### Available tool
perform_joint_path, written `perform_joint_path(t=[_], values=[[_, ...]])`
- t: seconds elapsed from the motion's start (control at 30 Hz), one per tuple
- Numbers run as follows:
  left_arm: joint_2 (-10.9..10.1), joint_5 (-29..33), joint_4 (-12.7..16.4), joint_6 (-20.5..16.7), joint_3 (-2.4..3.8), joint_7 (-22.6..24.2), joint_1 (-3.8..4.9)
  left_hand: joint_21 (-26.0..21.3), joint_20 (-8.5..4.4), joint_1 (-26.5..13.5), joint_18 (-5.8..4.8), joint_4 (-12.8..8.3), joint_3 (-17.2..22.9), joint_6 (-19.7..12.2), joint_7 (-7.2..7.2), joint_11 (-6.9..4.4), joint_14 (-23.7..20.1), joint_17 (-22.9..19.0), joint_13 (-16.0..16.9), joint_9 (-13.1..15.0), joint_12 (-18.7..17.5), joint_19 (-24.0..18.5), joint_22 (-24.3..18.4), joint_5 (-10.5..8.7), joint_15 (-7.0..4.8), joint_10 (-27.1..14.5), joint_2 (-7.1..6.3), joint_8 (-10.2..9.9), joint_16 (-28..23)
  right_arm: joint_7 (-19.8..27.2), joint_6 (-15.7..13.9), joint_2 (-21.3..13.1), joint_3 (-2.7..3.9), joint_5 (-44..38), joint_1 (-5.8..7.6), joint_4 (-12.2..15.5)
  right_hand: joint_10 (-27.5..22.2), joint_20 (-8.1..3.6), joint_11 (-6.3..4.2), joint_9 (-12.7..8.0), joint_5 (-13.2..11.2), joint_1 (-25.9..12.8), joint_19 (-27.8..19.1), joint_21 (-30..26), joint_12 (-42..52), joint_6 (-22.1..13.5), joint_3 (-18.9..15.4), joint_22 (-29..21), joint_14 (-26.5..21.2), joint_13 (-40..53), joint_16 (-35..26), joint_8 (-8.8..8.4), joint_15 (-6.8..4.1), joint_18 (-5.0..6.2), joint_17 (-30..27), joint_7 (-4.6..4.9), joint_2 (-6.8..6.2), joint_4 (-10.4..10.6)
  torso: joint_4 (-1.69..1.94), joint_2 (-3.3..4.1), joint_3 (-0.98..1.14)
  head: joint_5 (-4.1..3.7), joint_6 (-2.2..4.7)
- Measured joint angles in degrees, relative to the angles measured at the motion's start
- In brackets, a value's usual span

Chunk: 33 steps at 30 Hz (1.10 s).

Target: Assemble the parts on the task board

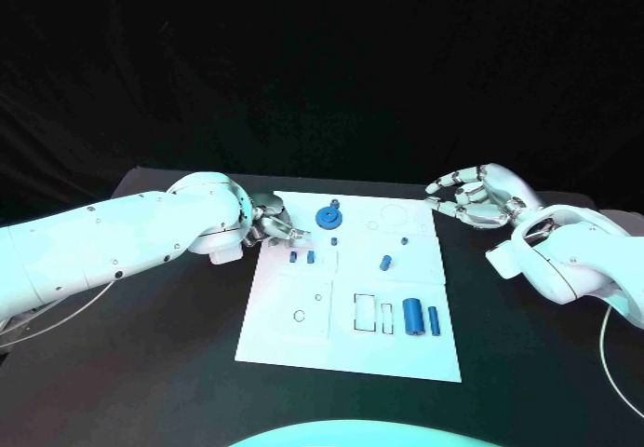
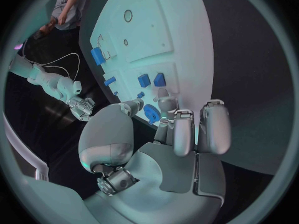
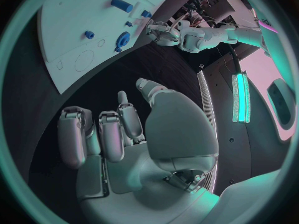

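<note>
Silver fingers (image 2: 184,134) of your left hand (image 1: 267,226) are curled in at the board's far-left edge, their tips close over the blue gear (image 1: 328,219); from the left wrist view I cannot tell whether they pinch anything or just hover, so call the grasp unclear. Your right hand (image 1: 474,197) sits off the far-right corner of the task board (image 1: 309,345), fingers loosely apart and grasping nothing, well apart from every part.

Progress, as a judgement: early to middle. The gear looks seated near the board's far edge, with a small peg (image 1: 333,241) just behind it. Two short blue blocks (image 1: 302,256) lie by the left hand. One small cylinder (image 1: 386,262) lies loose mid-board, and a larger cylinder (image 1: 413,318) plus a thin bar (image 1: 434,319) rest beside an outlined slot (image 1: 365,313) that still looks unfilled. Ring outlines near the right corner also look open. So most parts are still left to place.

View differences: the head view gives you the whole board on the bench (image 1: 134,372) and both hands' spacing. The left wrist view shows the fingertips' closeness to the gear (image 2: 151,115) and blocks (image 2: 144,80). The right wrist view confirms your right palm (image 3: 124,134) carries nothing, and shows the left hand (image 3: 163,33) across the board.
</note>
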Motion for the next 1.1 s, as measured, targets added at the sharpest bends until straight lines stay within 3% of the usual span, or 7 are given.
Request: perform_joint_path(t=[0.1,0.13,0.23,0.33,0.6,0.7,1.1], values=[[0.0,1.3,0.0,-2.6,0.03,1.8,0.00,-4.3,0.84,4.8,1.17,-0.4,-0.2,-3.9,1.86,1.76,-0.1,0.0,-5.6,-1.2,-4.4,-3.2,-6.1,0.00,1.73,-5.8,-0.31,-2.3,-2.8,0.0,0.0,0.0,0.00,0.0,-0.01,0.0,0.0,0.00,0.00,0.0,0.0,0.0,0.0,0.0,0.0,0.0,0.0,0.0,0.0,0.0,0.0,0.00,0.00,0.00,0.0,0.00,0.01,0.0,0.03,-0.02,0.01,-0.24,0.13],[0.1,1.8,0.0,-3.8,0.04,3.0,0.00,-11.7,1.94,9.2,3.31,-1.4,0.6,-6.3,3.41,3.23,-1.8,-1.7,-7.5,-2.1,-7.0,-8.6,-16.0,0.00,3.08,-10.3,-0.64,-3.6,-8.5,0.0,0.0,0.0,0.00,0.0,-0.01,-0.1,0.0,0.00,0.00,0.0,0.0,0.0,0.0,0.0,0.0,0.0,0.0,0.0,0.0,0.0,0.0,0.00,0.00,0.00,0.0,0.00,0.03,0.0,0.04,-0.03,0.01,-0.37,0.21],[0.5,2.8,-0.1,-6.8,-0.09,6.8,0.00,-23.9,3.92,17.1,5.91,-3.7,2.4,-8.8,5.81,5.52,-8.4,-9.6,-10.8,-4.1,-11.3,-16.9,-30.6,0.00,5.09,-16.3,-1.92,-5.7,-17.6,0.1,0.0,0.0,0.00,0.0,-0.01,-0.1,0.0,-0.22,0.00,0.0,0.0,-0.2,-0.2,-0.4,0.0,0.0,0.0,0.0,0.0,0.0,0.0,0.00,0.00,0.00,0.0,0.00,0.23,0.0,0.05,-0.05,0.01,-0.62,0.37],[1.4,3.0,-0.1,-10.3,-0.45,12.8,-0.26,-28.1,4.86,24.9,5.92,-7.7,5.5,-9.9,6.24,6.24,-12.7,-14.6,-13.3,-6.1,-13.8,-19.0,-34.7,0.00,5.78,-19.6,-2.52,-7.4,-21.9,0.1,0.0,0.0,0.00,0.0,-0.01,-0.3,-0.3,-0.46,-0.35,0.0,0.0,-0.2,-0.5,-1.1,-0.8,0.0,0.0,0.0,0.0,0.0,-0.6,0.00,0.00,0.90,0.0,-0.03,0.23,0.0,0.05,-0.05,-0.01,-0.81,0.67],[3.9,-3.2,-1.2,-16.8,-1.35,26.0,-1.81,-28.7,5.16,29.7,5.91,-11.6,5.9,-10.8,6.13,6.81,-15.1,-18.6,-19.5,-11.0,-19.2,-19.0,-35.0,0.00,6.15,-22.7,-4.84,-10.9,-22.7,0.4,0.0,0.1,0.00,0.1,-0.02,-0.5,-0.9,-0.41,-0.23,0.0,0.2,-0.2,-0.8,-1.8,-1.4,-0.2,0.0,0.0,0.0,-0.5,-0.7,0.00,0.00,0.90,0.0,-0.21,0.23,0.0,-0.02,-0.03,-0.04,-1.30,1.16],[5.0,-7.2,-2.2,-17.9,-1.80,28.6,-2.15,-23.0,5.23,29.5,5.90,-11.3,4.6,-10.7,6.13,6.86,-14.8,-18.9,-21.3,-12.5,-20.5,-14.9,-28.4,0.00,6.42,-22.7,-5.43,-11.9,-21.7,0.5,0.0,0.1,0.00,0.2,-0.09,-0.5,-1.1,-0.62,-0.43,0.0,0.2,-0.2,-1.0,-2.0,-1.6,-0.2,0.0,0.0,0.0,-0.7,-0.9,0.00,0.00,0.90,0.0,-0.21,0.23,0.0,-0.05,-0.01,-0.01,-1.43,1.34],[8.1,-20.5,-5.3,-17.9,-2.53,30.1,-2.55,-13.2,5.31,29.8,3.98,-9.9,0.5,-6.8,5.99,7.05,-10.5,-18.2,-25.9,-16.4,-23.1,-9.8,-16.6,0.00,6.15,-22.9,-5.71,-14.2,-17.0,0.7,0.0,0.2,-0.01,0.2,-0.25,-0.5,-1.0,-0.62,-0.42,0.0,0.2,-0.2,-1.0,-2.0,-1.6,-0.2,0.0,0.0,0.0,-0.7,-0.9,0.00,0.00,0.89,0.0,-0.21,0.23,0.0,-0.05,0.04,0.03,-1.65,1.56]])
